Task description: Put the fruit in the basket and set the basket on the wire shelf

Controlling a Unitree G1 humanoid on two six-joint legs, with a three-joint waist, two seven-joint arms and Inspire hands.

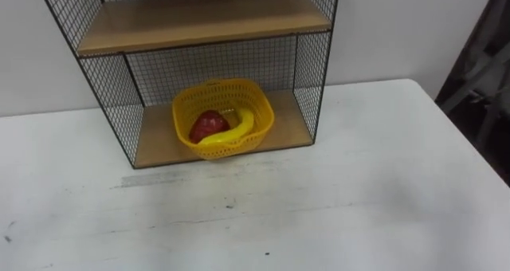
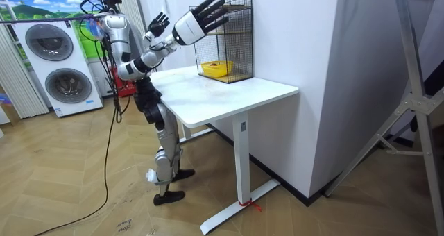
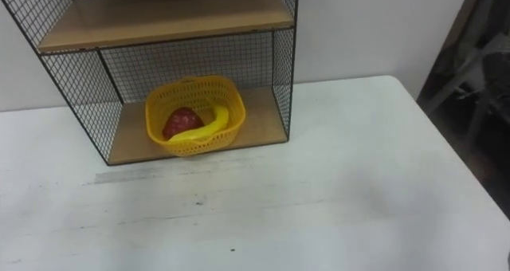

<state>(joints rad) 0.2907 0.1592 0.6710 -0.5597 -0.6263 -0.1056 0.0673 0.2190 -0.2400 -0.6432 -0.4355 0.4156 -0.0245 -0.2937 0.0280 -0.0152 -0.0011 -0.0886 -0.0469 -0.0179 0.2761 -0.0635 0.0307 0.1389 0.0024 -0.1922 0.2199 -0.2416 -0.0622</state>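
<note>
**Desk** [image 1: 335, 207]: white top on a white frame, standing against a white wall.

**Shelf** [image 1: 199, 20]: black wire frame with two wooden boards, at the back of the desk by the wall. The upper board is bare.

**Basket** [image 1: 227, 149]: yellow, perforated plastic. It sits on the lower board, inside the wire frame and a little right of centre, with its front rim close to the board's front edge.

**Banana** [image 1: 233, 131]: yellow, lying in the basket along its front right side.

**Red fruit** [image 1: 207, 125]: rounded, in the basket just left of the banana and touching it. Its kind cannot be told.

**Robot**: stands upright on the wood floor at the end of the desk away from the shelf, facing it, with both arms raised.

**Right hand** [image 2: 201, 17]: held high in front of the shelf's upper part, fingers straight and spread wide, holding nothing.

**Left hand** [image 2: 158, 22]: raised behind the right hand, fingers likewise spread, holding nothing.

**Washing machines** [image 2: 52, 62]: two, stacked, at the room view's left.
</note>
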